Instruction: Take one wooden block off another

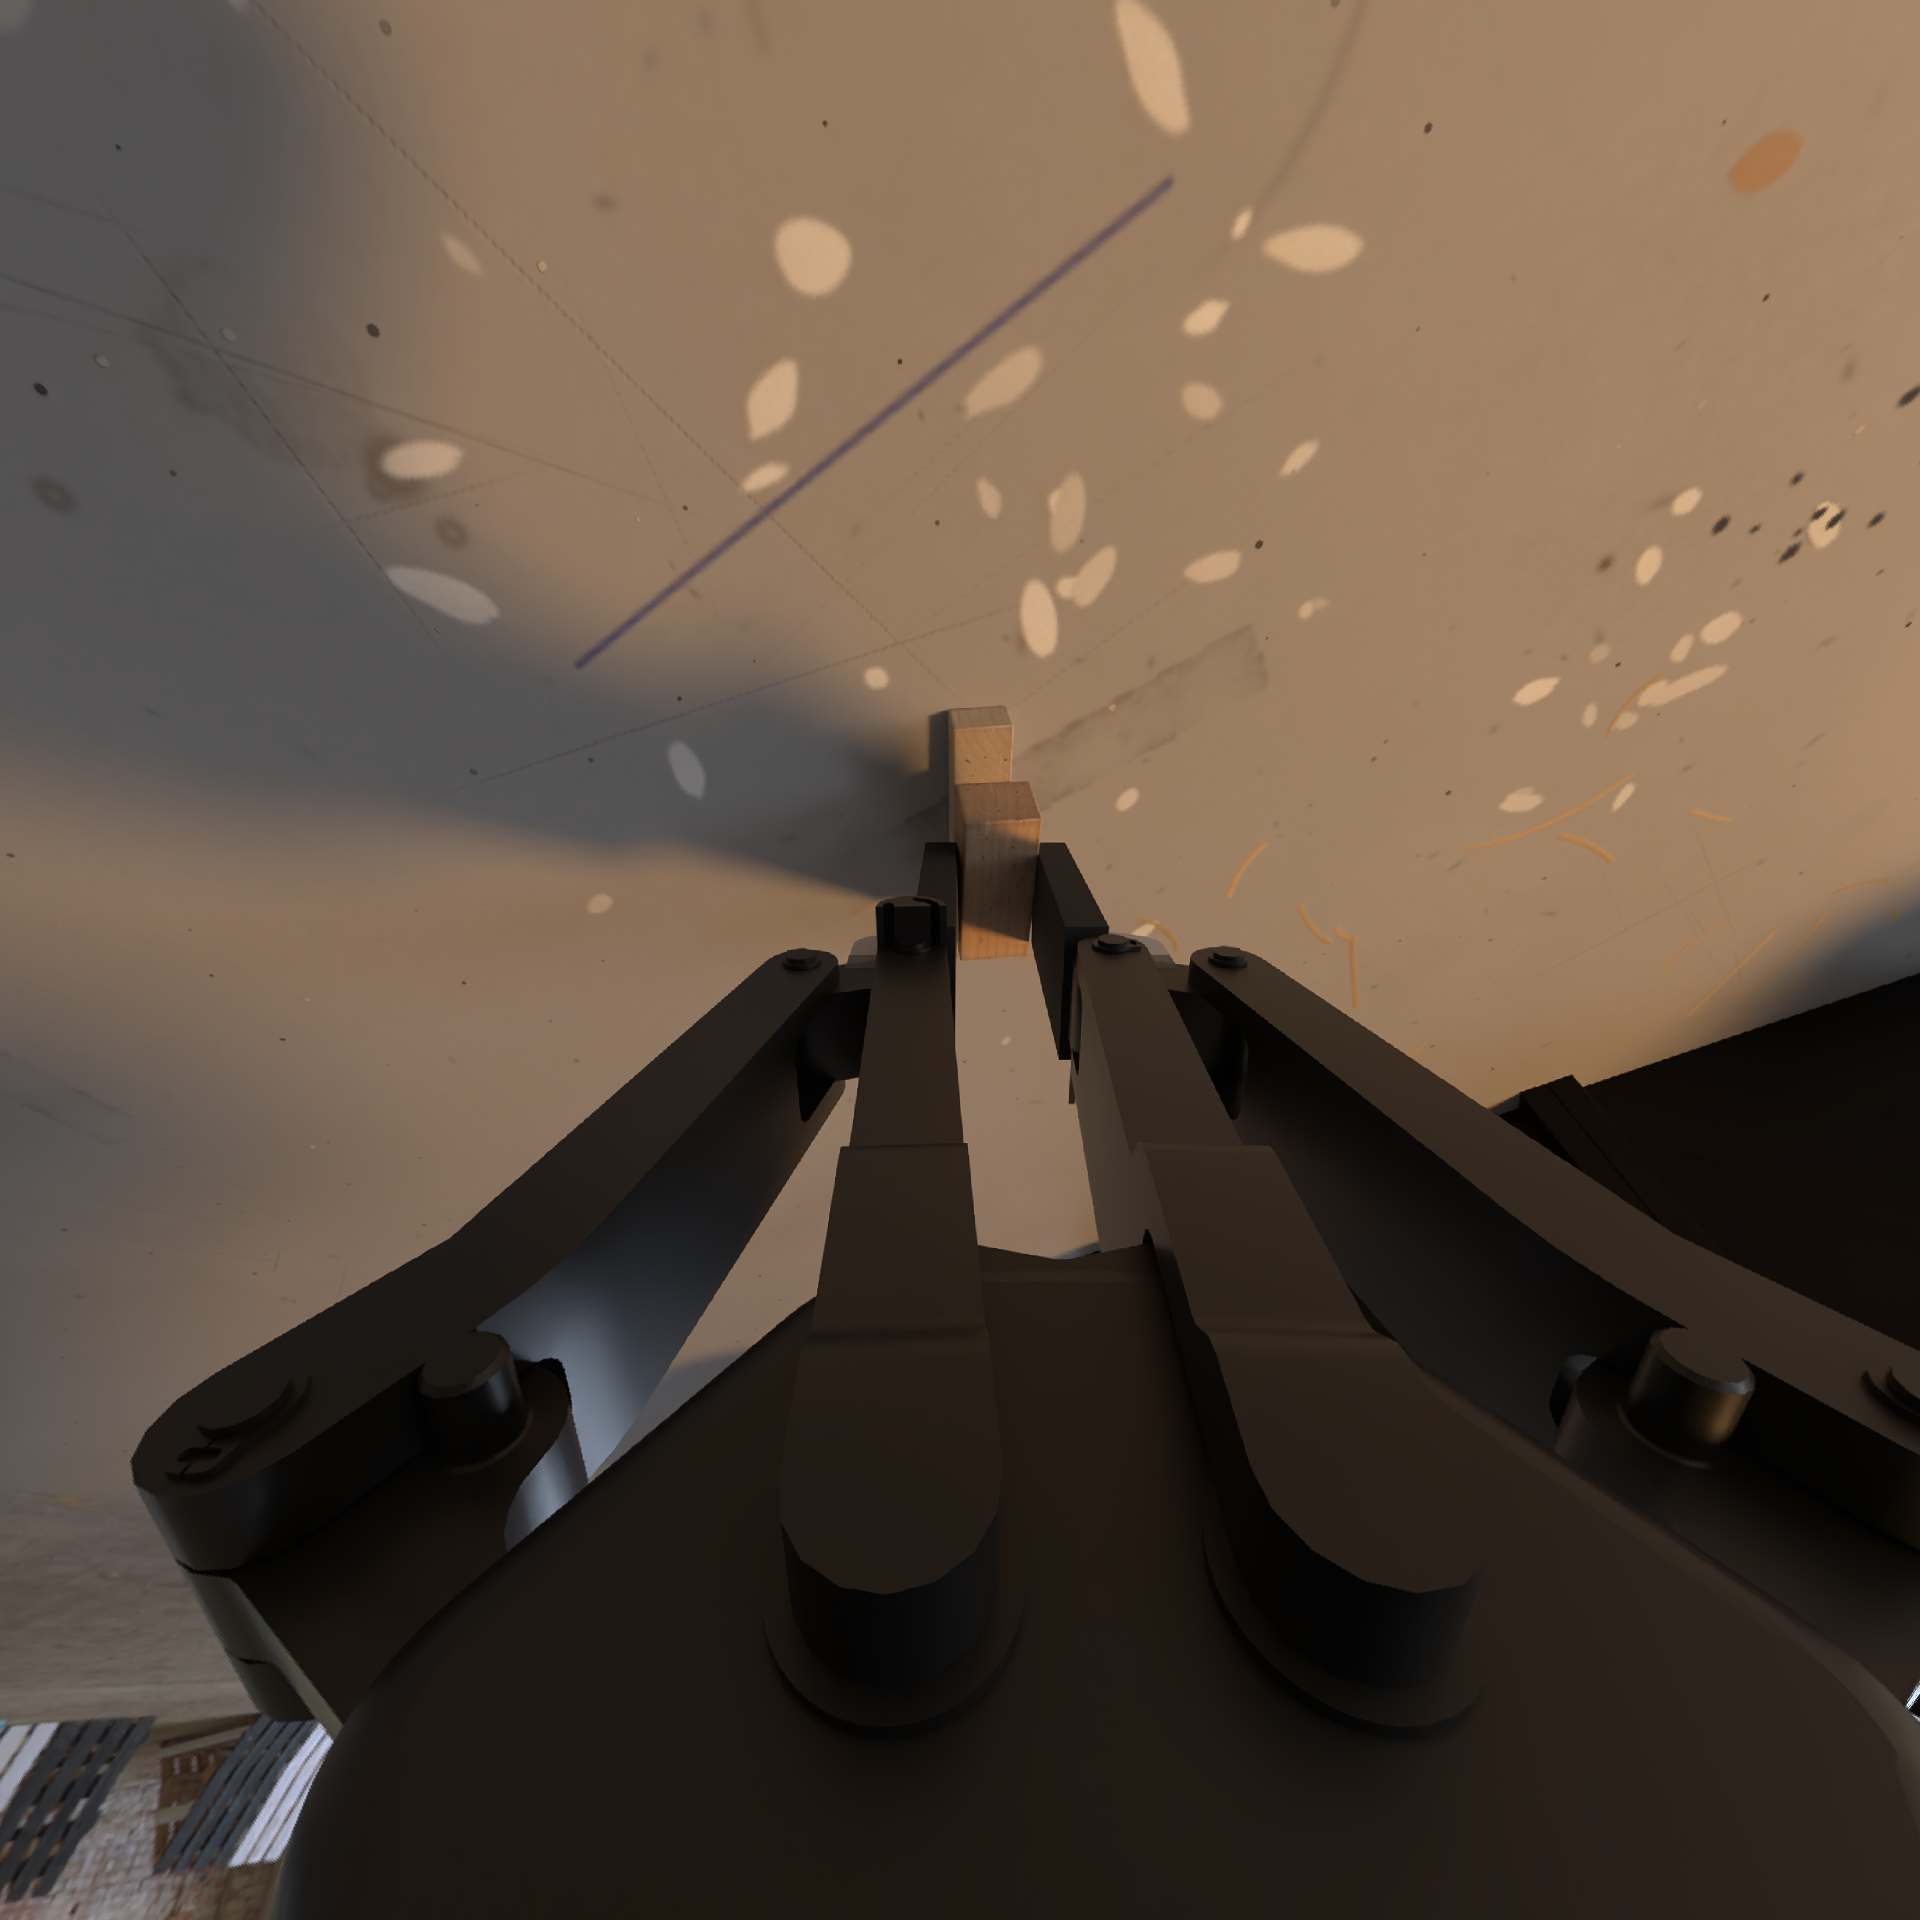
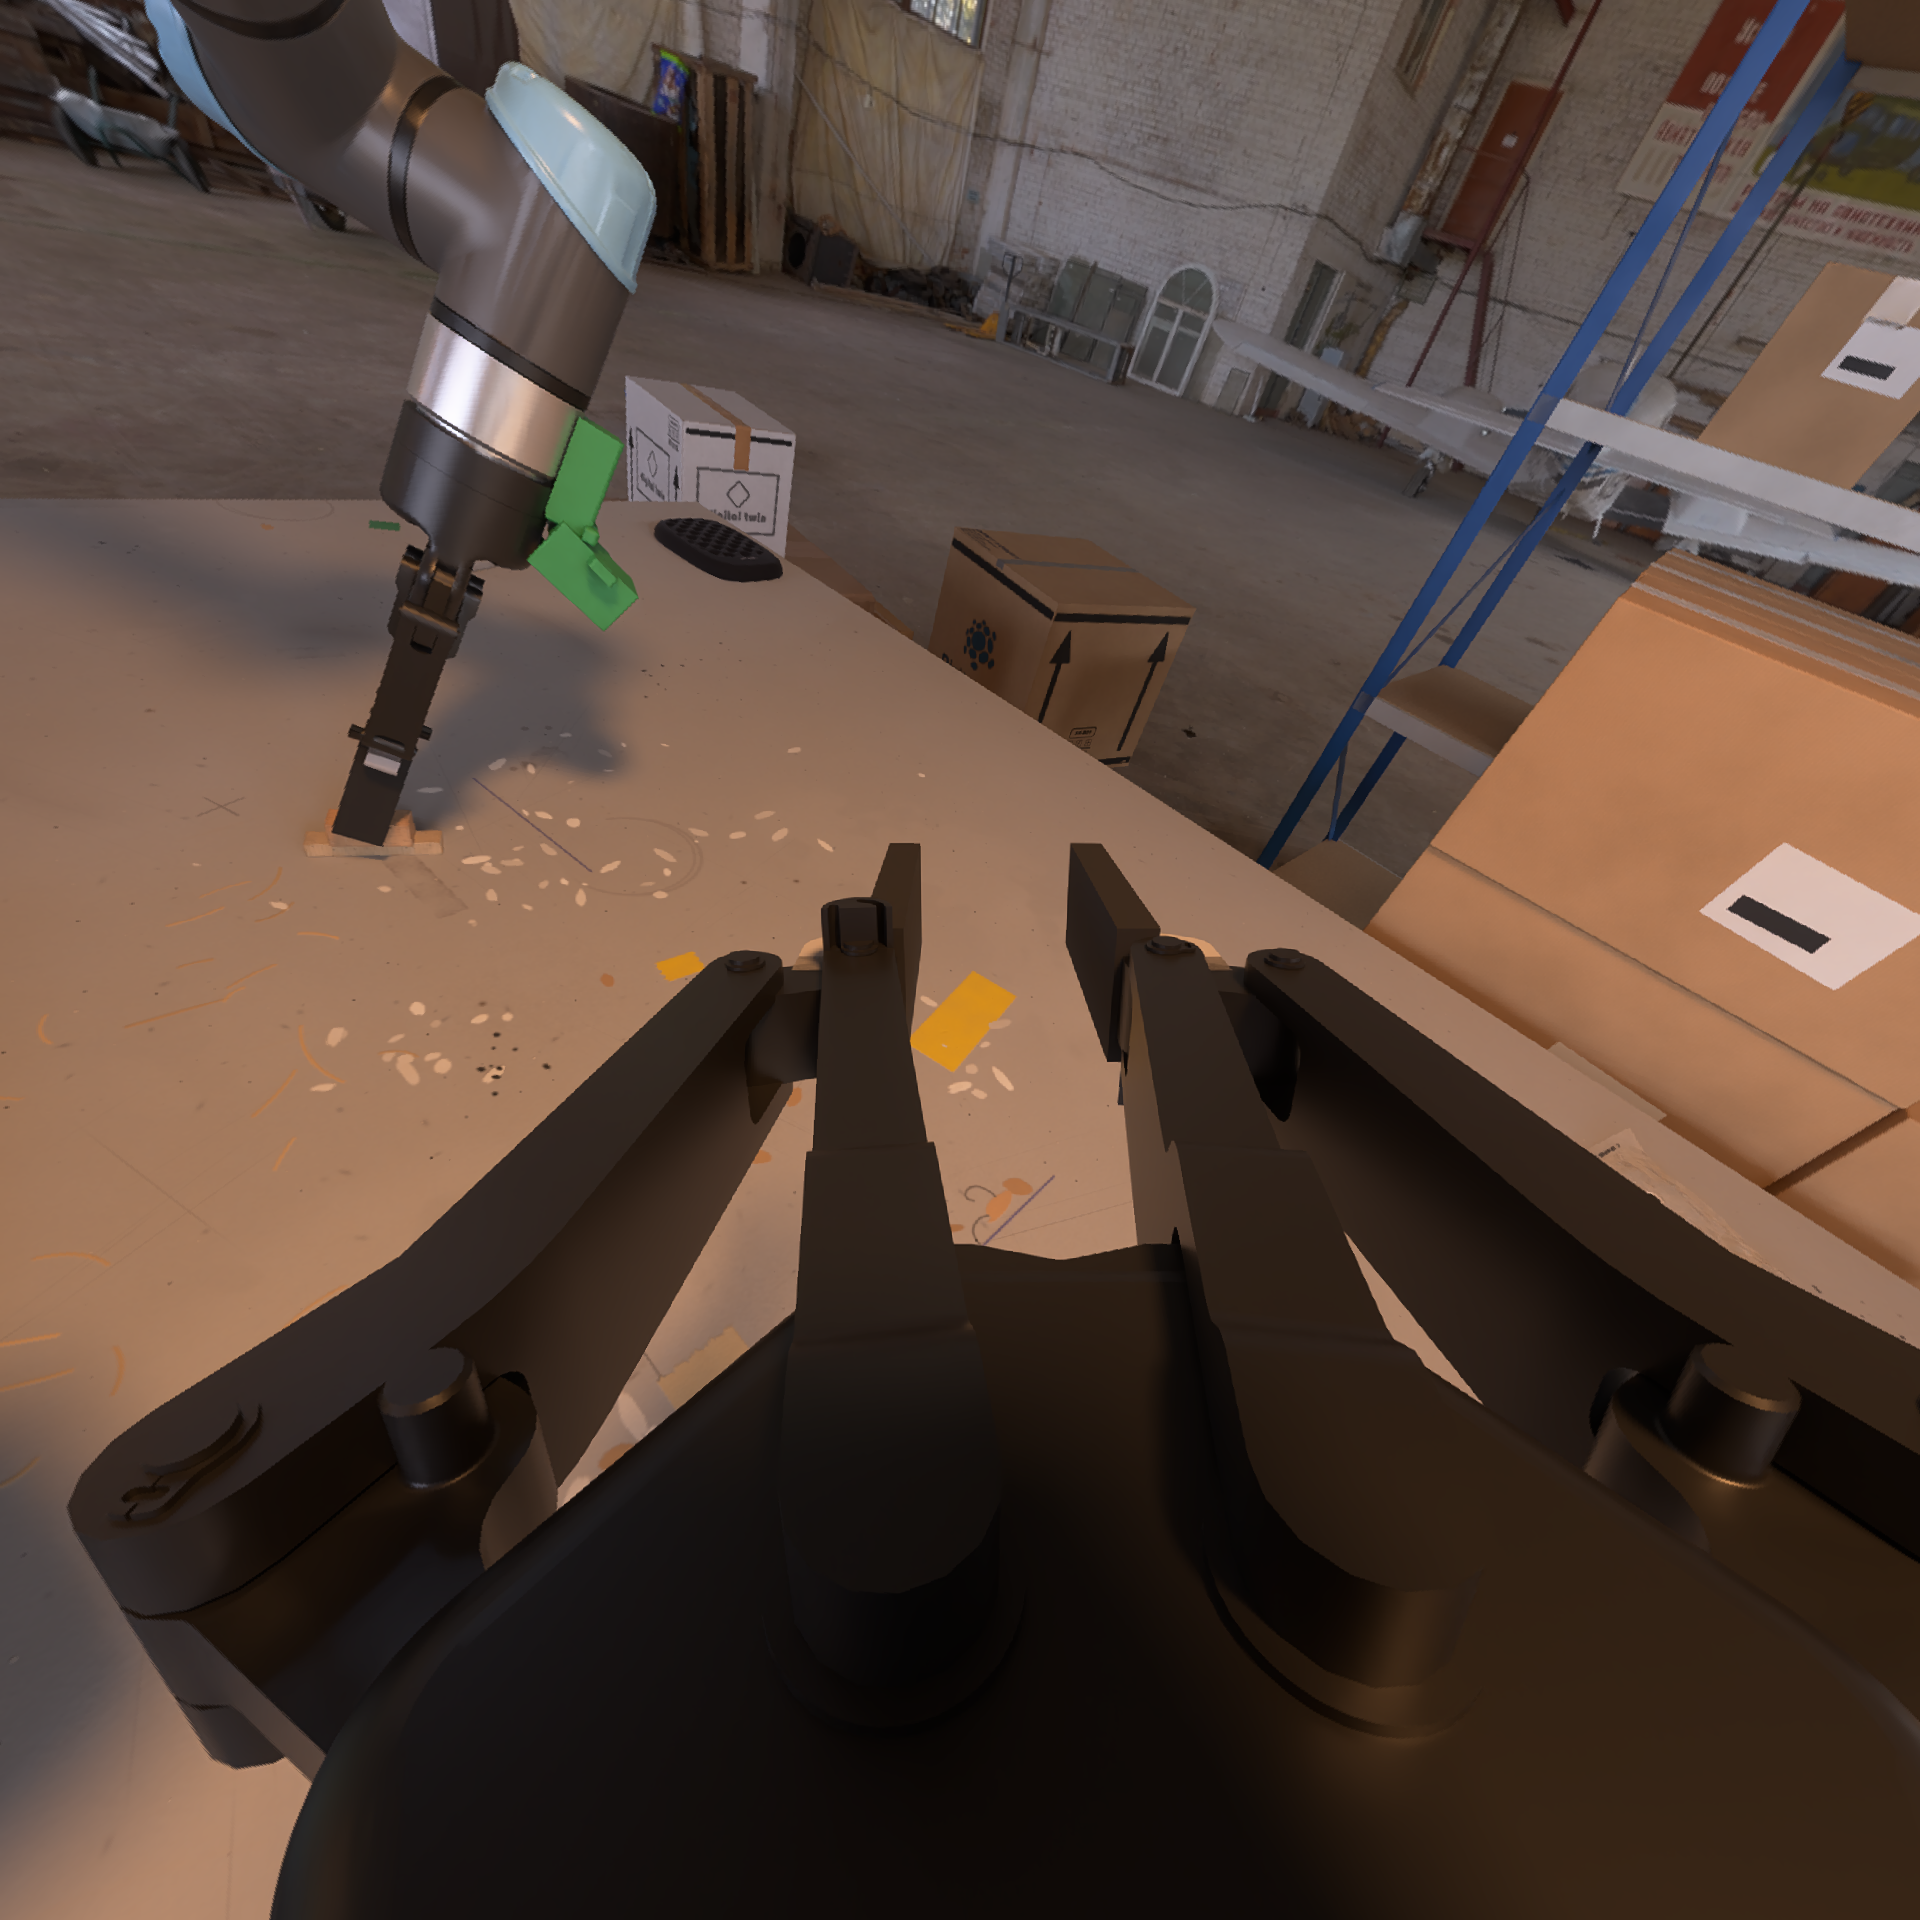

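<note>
Two pale wooden blocks lie stacked on the tan table. In the left wrist view my left gripper is shut on the upper block, one finger on each long side. The lower block sticks out beyond it. In the right wrist view the left gripper stands almost upright over the blocks at the far left; the upper block looks to be still resting on the lower one. My right gripper is open and empty, above the table near its right edge.
A black perforated pad lies at the table's far edge. A yellow patch marks the table below my right gripper. Large cardboard boxes stand along the table's right edge. On the floor beyond are a brown box and a white box.
</note>
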You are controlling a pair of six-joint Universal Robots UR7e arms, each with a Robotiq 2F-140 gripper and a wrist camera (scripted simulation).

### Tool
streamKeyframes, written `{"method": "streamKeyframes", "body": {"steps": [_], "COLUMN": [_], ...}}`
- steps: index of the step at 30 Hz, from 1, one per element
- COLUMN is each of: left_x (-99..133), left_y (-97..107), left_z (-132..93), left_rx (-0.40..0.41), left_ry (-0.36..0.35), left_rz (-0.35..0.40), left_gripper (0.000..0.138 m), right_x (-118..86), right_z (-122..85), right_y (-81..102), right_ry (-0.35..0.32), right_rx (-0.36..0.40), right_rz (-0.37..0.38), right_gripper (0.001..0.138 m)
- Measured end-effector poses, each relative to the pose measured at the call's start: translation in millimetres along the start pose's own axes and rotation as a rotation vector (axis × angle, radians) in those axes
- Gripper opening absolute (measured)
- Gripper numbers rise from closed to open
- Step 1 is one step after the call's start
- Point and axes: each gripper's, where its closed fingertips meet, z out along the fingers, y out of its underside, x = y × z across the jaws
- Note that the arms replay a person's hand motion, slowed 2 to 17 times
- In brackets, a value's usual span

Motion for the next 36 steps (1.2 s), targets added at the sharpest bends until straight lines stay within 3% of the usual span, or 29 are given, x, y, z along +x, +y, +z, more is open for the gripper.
{"method": "streamKeyframes", "body": {"steps": [10,17,27,36], "left_x": [-1,8,24,50], "left_y": [1,-1,-5,-12], "left_z": [-5,-20,-58,-107], "left_rx": [0.031,0.100,0.247,0.410], "left_ry": [-0.041,-0.013,0.002,-0.071], "left_rz": [0.037,0.059,0.104,0.224], "left_gripper": [0.020,0.020,0.020,0.020], "right_x": [0,1,1,0], "right_z": [-4,-6,-10,-13], "right_y": [-2.9,-3.9,-6.8,-9.7], "right_ry": [0.002,0.004,0.013,0.010], "right_rx": [0.014,0.019,0.032,0.046], "right_rz": [-0.005,-0.007,-0.011,-0.014], "right_gripper": [0.037,0.037,0.037,0.037]}}
